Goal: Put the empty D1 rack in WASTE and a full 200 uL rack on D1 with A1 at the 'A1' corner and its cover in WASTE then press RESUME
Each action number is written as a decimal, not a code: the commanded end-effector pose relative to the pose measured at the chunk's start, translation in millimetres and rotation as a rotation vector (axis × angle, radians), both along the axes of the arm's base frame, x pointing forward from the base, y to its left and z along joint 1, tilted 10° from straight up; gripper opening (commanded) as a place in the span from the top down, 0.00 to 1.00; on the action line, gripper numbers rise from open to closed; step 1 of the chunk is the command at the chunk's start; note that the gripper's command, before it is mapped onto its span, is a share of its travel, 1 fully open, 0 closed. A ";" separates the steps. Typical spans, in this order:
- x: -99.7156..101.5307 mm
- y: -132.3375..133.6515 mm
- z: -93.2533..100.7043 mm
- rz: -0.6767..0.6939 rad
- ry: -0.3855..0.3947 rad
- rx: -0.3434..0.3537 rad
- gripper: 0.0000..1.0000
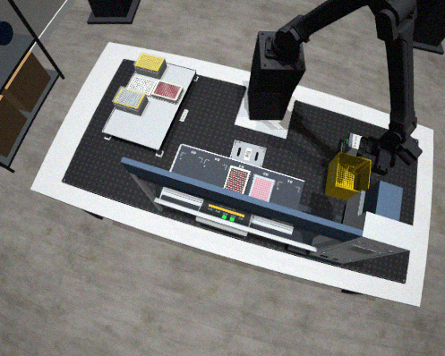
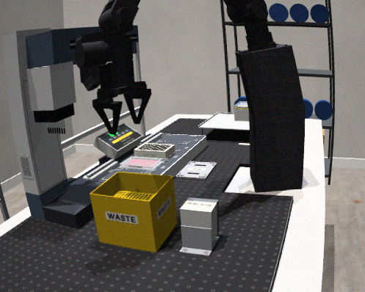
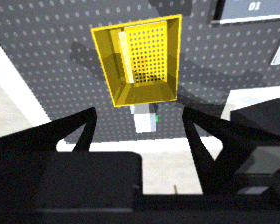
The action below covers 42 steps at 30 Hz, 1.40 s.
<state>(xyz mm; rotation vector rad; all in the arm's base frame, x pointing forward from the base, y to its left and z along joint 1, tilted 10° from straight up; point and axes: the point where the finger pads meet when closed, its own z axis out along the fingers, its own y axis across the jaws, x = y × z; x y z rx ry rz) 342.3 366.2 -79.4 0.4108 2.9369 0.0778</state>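
The yellow WASTE bin point(image 2: 134, 210) stands on the black mat at the right end of the liquid handler. An empty yellow tip rack point(image 2: 136, 195) point(image 3: 146, 52) lies inside it, tilted, below the rim. My gripper point(image 2: 125, 122) point(image 1: 389, 158) hangs open and empty well above the bin, and the wrist view looks down between the fingers into the bin. Deck position D1 point(image 1: 291, 184) is bare. The shelf platform point(image 1: 150, 103) holds a yellow rack point(image 1: 149, 63), a covered yellow-edged rack point(image 1: 129, 99), a white item point(image 1: 141, 83) and a red one point(image 1: 167, 90).
A pink plate point(image 1: 261, 188) and a dark red reservoir point(image 1: 236, 179) sit on the deck beside D1. The grey RESUME box point(image 2: 199, 225) point(image 3: 144, 120) stands next to the bin. The spare nest point(image 1: 252, 153) lies before the arm's black base column point(image 1: 276, 76). The handler's blue gantry point(image 1: 235, 197) spans the deck.
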 end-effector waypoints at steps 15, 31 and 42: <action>-6.2 3.7 -17.8 0.019 0.003 -0.012 0.00; -3.6 2.6 -17.8 0.013 0.002 -0.011 0.00; -3.6 2.6 -17.8 0.013 0.002 -0.011 0.00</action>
